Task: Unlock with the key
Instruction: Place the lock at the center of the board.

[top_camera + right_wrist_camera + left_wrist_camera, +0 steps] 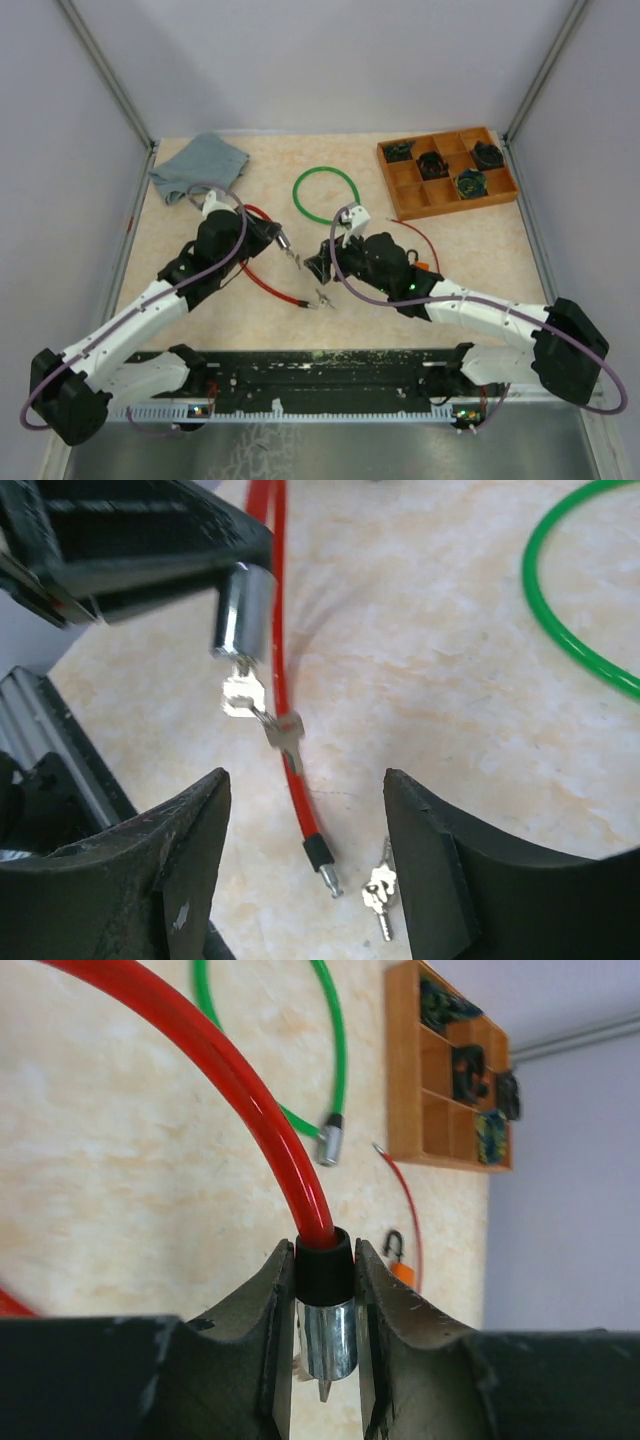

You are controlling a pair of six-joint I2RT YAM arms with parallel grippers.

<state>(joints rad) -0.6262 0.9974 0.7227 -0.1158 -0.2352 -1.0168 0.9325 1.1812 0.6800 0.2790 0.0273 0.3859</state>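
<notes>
My left gripper (275,237) is shut on the lock end of the red cable lock (240,1080). Its fingers (275,1290) clamp the black collar and chrome barrel (328,1335). A small silver key (240,693) sticks out of the barrel (240,610), and a second key (285,735) hangs from it on a ring. My right gripper (305,790) is open and empty, facing these keys from a short distance (318,265). The cable's pin end (322,865) lies free on the table, outside the barrel.
Another small bunch of keys (378,885) lies beside the pin end. A green cable lock (326,195) lies behind. A wooden compartment tray (447,172) stands at the back right, a grey cloth (198,166) at the back left. An orange padlock (398,1265) on a thin red cable sits near my right arm.
</notes>
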